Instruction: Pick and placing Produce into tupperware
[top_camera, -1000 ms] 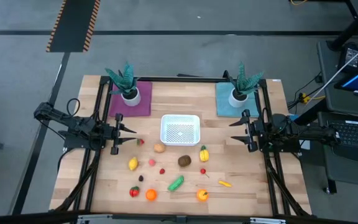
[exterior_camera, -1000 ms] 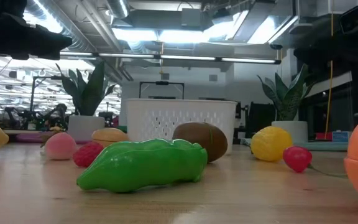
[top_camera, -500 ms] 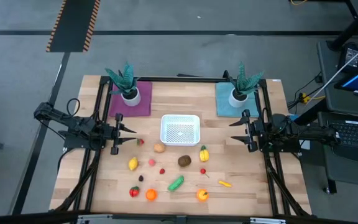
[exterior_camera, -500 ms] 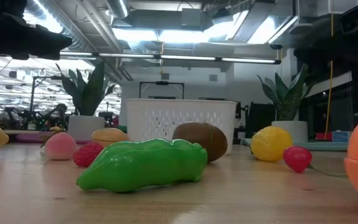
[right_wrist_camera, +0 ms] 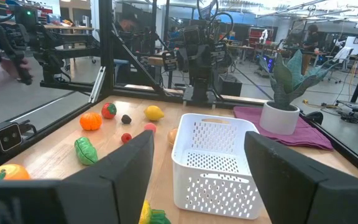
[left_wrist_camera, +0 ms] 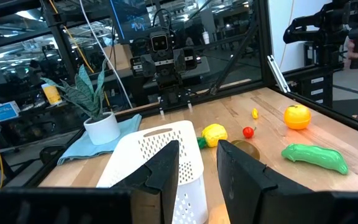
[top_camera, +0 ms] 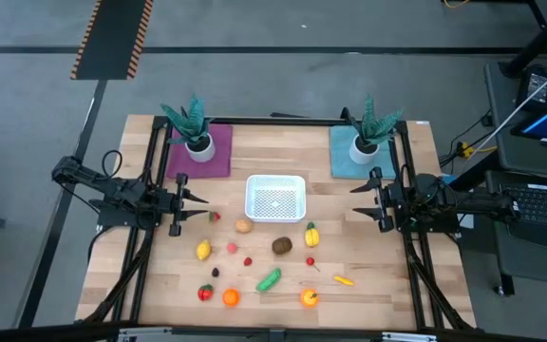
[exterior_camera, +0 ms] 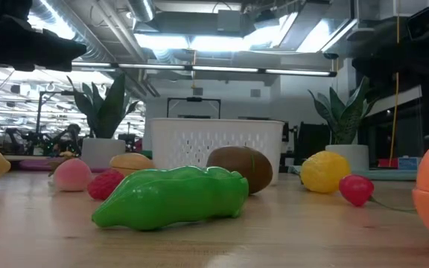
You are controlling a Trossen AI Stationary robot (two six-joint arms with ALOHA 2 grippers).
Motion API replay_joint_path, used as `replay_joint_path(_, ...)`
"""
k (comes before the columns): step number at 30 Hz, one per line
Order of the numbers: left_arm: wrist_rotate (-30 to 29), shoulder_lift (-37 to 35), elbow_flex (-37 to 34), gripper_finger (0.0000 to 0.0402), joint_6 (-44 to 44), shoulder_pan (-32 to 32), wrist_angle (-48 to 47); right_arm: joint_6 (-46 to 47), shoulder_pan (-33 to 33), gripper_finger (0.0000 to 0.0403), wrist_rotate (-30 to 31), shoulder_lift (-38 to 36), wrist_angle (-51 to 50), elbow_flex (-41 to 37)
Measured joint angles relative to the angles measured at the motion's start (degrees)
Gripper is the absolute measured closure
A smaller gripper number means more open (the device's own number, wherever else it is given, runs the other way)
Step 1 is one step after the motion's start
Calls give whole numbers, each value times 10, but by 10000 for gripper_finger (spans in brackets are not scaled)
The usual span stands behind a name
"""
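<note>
left gripper (top_camera: pixel 194 206) narrowly apart, right gripper (top_camera: pixel 361 200) wide apart — both flank tupperware (top_camera: pixel 275 199), holding nothing.

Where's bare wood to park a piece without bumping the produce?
Free: the strip between the purple mat and teal mat, behind the tupperware, and the right front corner past the small orange piece. Crowded: the middle front, around the green piece and brown fruit.

Perforated white plastic tupperware (top_camera: pixel 274 199), wooden table (top_camera: pixel 378 285)
</note>
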Motion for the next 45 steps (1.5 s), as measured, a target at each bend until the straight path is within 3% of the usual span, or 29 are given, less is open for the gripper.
replay_joint_path(17, 0, 0, 0, 299, 0, 0, 3, 39, 0, 150, 0, 0, 3, 0)
replay_joint_path(28, 0, 0, 0, 299, 3, 0, 88, 58, 0, 150, 137, 0, 25, 0)
replay_joint_path(32, 0, 0, 0, 299, -19, 0, 93, 84, 0, 150, 139, 0, 25, 0)
replay_joint_path(37, 0, 0, 0, 299, -113, 0, 91, 119, 0, 150, 131, 0, 25, 0)
replay_joint_path(45, -19, 1, 0, 299, -137, 9, 116, 147, 0, 150, 104, 4, 34, 17)
